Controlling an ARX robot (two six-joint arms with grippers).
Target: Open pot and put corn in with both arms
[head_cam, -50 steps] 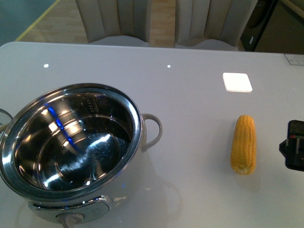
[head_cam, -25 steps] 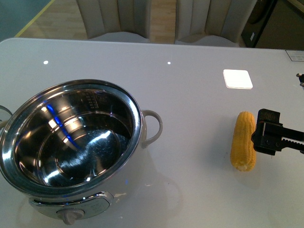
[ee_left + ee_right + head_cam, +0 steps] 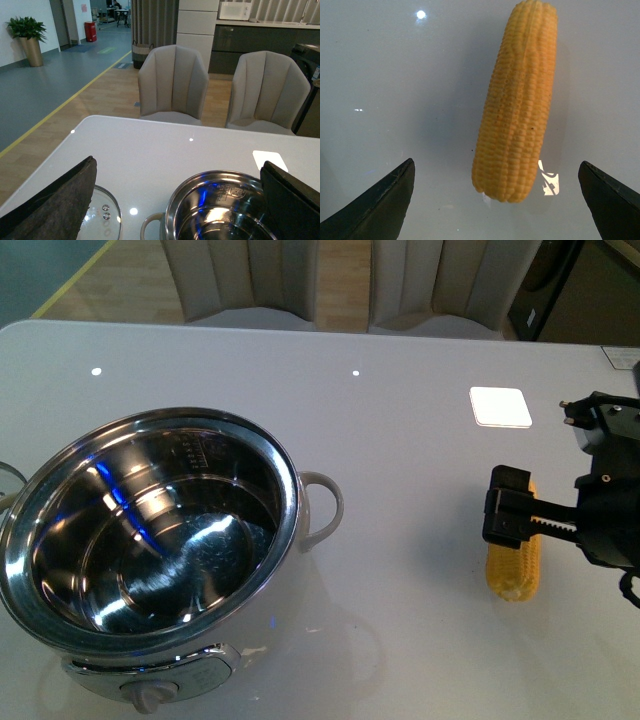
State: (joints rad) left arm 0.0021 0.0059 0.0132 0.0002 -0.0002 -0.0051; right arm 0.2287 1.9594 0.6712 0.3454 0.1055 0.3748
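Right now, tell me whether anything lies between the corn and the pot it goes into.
Nothing visible does: only bare table lies between the corn and the pot, whose lid is already off and lies on the table beside it.

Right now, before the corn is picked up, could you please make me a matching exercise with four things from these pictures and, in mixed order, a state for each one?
Things:
1. pot
2. corn
3. glass lid
4. right hand

States:
a. flat on the table, next to the pot
b. uncovered and empty
c. black, open, above the corn
d. yellow, lying on the table, not gripped

Pairs: 1-b, 2-d, 3-a, 4-c
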